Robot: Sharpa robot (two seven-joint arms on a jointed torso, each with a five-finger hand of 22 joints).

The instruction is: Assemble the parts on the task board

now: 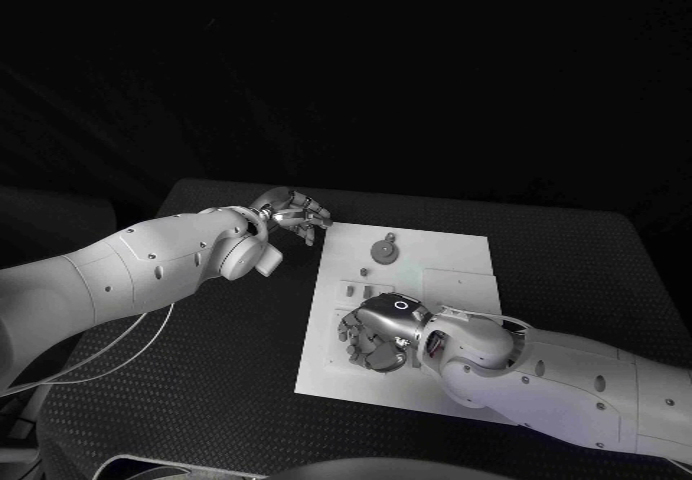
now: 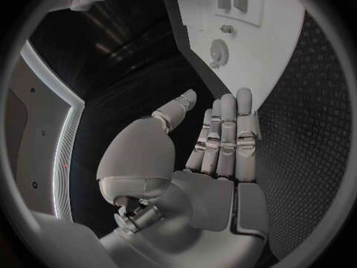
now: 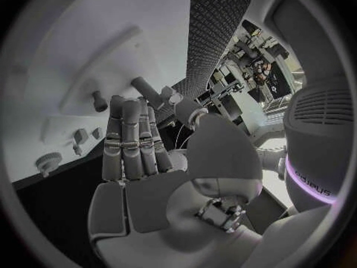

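Observation:
The white task board [image 1: 433, 290] lies in the middle of the table. A round grey part [image 1: 385, 250] rests on its far half, with small grey pieces [image 1: 351, 290] nearer the left edge. My left hand [image 1: 296, 214] hovers at the board's far left corner; its fingers [image 2: 226, 134] are straight and together with nothing in them, pointing toward the round part [image 2: 218, 51]. My right hand [image 1: 382, 335] is low over the board's near left part. Its fingers [image 3: 130, 140] are stretched out beside upright grey pegs [image 3: 147, 90], and its palm is bare.
Black textured table [image 1: 216, 380] surrounds the board, with wide room on the left and right. A raised white strip [image 3: 104, 71] of the board carries another peg [image 3: 99, 100]. Small pieces [image 3: 80, 136] and the round part [image 3: 48, 161] lie near my right hand.

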